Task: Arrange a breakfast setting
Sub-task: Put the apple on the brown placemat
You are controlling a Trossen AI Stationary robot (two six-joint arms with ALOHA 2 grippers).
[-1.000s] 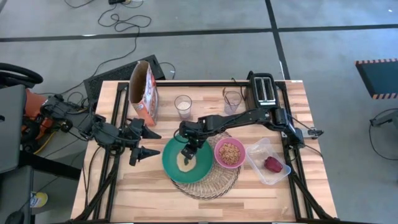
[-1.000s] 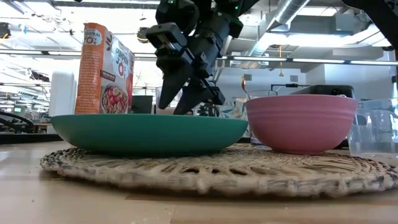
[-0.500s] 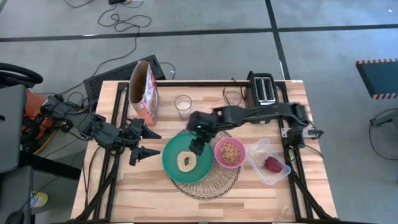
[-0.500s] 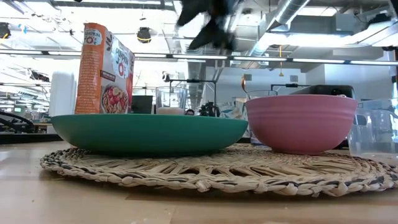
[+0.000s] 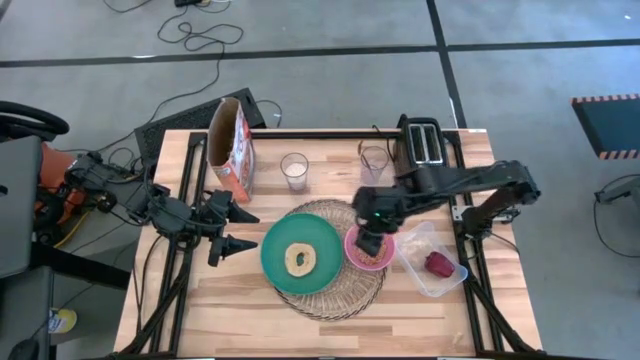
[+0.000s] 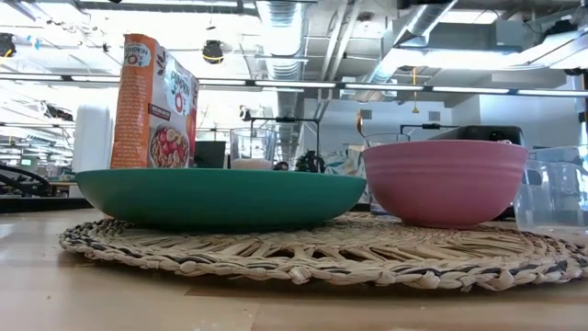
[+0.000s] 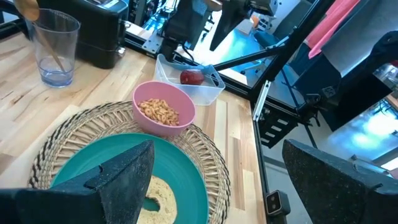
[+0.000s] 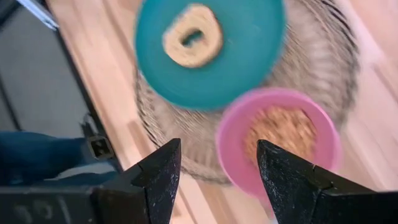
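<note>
A teal plate (image 5: 300,255) with a bagel (image 5: 298,259) at its middle sits on the round woven mat (image 5: 335,288). Beside the plate, also on the mat, is a pink bowl (image 5: 368,252) of cereal. My right gripper (image 5: 372,238) hangs open high over the bowl, fingers pointing steeply down, nothing between them (image 8: 217,180). My left gripper (image 5: 232,228) waits open near the table's left edge, aimed at the plate (image 7: 180,180). The cereal box (image 5: 230,145) and two clear glasses (image 5: 294,170) (image 5: 373,160) stand at the back. The red fruit (image 5: 438,263) lies in a clear tub.
A black toaster (image 5: 424,142) stands at the back right, just right of the right-hand glass (image 7: 57,50), which has a gold spoon (image 7: 28,7) standing in it. The clear tub (image 5: 430,262) sits right of the mat. Bare wood lies along the near edge (image 5: 250,325).
My right gripper has risen from the bagel on the plate, out of the low view, and swung toward the table's right until it hangs over the pink bowl. The bagel stays flat on the plate. The left arm kept still.
</note>
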